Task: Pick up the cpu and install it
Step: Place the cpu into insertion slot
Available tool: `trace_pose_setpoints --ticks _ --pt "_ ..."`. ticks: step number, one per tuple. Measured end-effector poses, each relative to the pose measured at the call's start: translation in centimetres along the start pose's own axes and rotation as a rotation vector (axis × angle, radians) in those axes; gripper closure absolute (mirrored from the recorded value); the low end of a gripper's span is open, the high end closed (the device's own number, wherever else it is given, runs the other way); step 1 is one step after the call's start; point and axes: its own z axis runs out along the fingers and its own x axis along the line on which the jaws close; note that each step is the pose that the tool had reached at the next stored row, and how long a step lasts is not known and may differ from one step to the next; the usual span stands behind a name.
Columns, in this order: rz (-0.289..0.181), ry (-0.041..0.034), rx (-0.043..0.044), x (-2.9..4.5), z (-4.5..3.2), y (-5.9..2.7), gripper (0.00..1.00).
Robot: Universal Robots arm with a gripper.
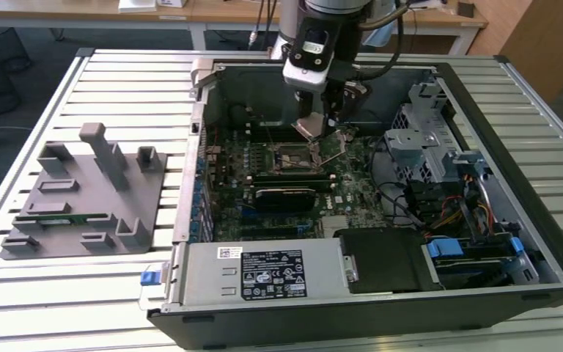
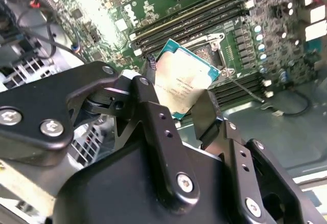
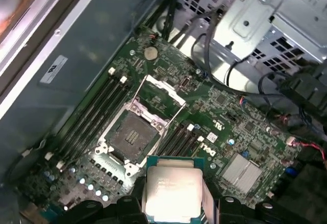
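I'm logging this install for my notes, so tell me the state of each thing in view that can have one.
gripper: shut on the cpu.
cpu: held above the motherboard, not yet seated.
cpu socket: empty, load plate raised.
computer case: lying on its side, side panel off.

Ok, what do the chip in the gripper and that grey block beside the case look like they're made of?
The chip: metal top, judging by its pale silvery sheen and glare, with a thin greenish board edge. The grey block: probably plastic, matte, evenly grey, no shine; printed or moulded, I can't tell.
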Motion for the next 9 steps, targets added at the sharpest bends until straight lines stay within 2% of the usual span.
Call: trace_pose_setpoints --ticks 9 --pt "0.163 -0.0042 0.0021 0.01 0.55 -0.01 0.47"
